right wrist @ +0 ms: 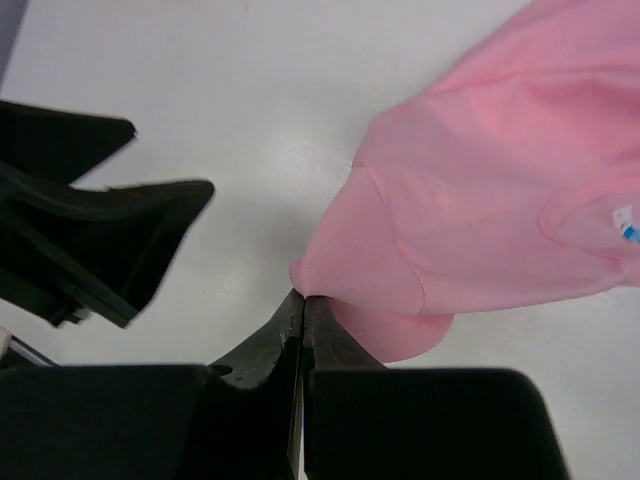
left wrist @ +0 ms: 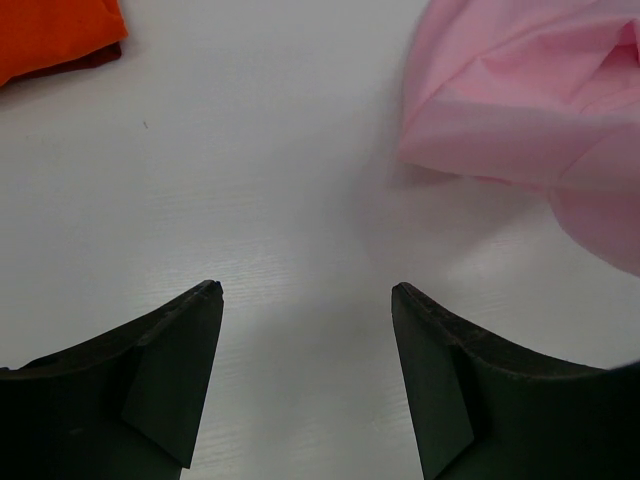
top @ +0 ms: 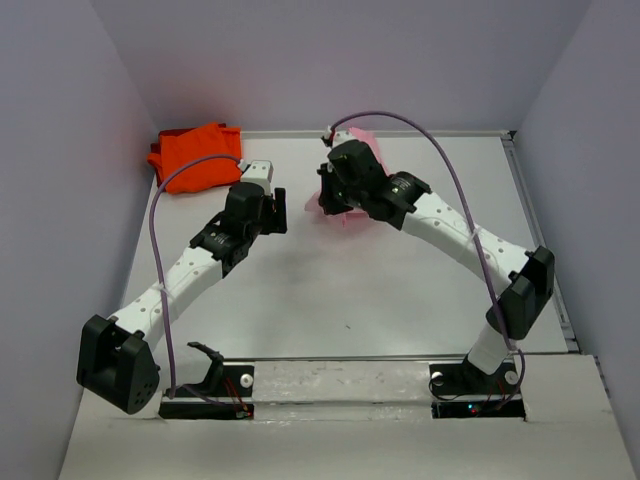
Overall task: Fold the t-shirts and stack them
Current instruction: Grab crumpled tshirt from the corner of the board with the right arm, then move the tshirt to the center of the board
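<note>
The light pink t-shirt (right wrist: 490, 180) lies bunched at the middle back of the table, and in the top view my right arm covers most of the pink t-shirt (top: 338, 212). My right gripper (right wrist: 303, 297) is shut, its tips pinching a folded edge of that shirt. The orange t-shirt (top: 196, 158) sits folded at the back left, and its corner (left wrist: 50, 35) shows in the left wrist view. My left gripper (left wrist: 306, 292) hangs open over bare table just left of the pink t-shirt (left wrist: 520, 100), holding nothing.
The white table (top: 330, 300) is walled by grey panels on the left, back and right. The left gripper's black fingers (right wrist: 120, 245) appear close beside the right one. A cable (top: 450, 170) arches over the right arm.
</note>
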Tool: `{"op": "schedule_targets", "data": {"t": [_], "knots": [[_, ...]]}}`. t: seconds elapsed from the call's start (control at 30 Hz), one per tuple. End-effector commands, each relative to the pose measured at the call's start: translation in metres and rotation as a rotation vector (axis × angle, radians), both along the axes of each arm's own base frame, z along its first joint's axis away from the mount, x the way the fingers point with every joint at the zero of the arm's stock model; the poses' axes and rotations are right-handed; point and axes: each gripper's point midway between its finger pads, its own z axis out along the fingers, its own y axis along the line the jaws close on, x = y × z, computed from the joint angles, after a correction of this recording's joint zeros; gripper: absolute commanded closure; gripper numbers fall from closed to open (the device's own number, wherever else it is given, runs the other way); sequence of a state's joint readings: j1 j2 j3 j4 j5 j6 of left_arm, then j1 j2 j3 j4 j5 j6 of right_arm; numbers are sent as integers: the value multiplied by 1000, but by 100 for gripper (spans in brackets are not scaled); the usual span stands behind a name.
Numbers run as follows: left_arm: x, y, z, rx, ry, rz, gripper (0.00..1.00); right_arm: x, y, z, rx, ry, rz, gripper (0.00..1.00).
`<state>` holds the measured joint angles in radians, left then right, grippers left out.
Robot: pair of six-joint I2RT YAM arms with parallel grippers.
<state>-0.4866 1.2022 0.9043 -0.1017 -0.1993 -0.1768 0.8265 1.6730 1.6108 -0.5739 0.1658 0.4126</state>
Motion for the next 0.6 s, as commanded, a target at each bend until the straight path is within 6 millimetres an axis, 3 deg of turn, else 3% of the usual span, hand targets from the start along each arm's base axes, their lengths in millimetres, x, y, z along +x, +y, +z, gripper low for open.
{"op": "schedule_targets", "data": {"t": [0.0,0.03,0.07,0.27,0.3,0.4,0.43,0.5,0.57], "knots": [[6,2,30,-27,-80,14,22,14,-6,86,-19,-171,6,100],[6,2,30,-26,-80,15,22,16,-7,101,-12,-197,1,100],[6,2,31,-28,-81,14,22,21,-6,134,29,-252,-14,100],[6,3,30,-25,-81,18,22,20,-31,211,48,-387,-70,100],[6,3,29,-24,-79,18,22,15,-40,234,65,-432,-82,100],[6,3,31,-25,-82,19,22,9,-64,265,77,-507,-140,100],[6,3,30,-24,-81,18,22,2,-78,283,97,-546,-160,100],[6,2,31,-27,-83,18,22,-10,-103,307,117,-598,-214,100],[6,3,30,-24,-81,20,22,-16,-119,317,119,-625,-252,100]]}}
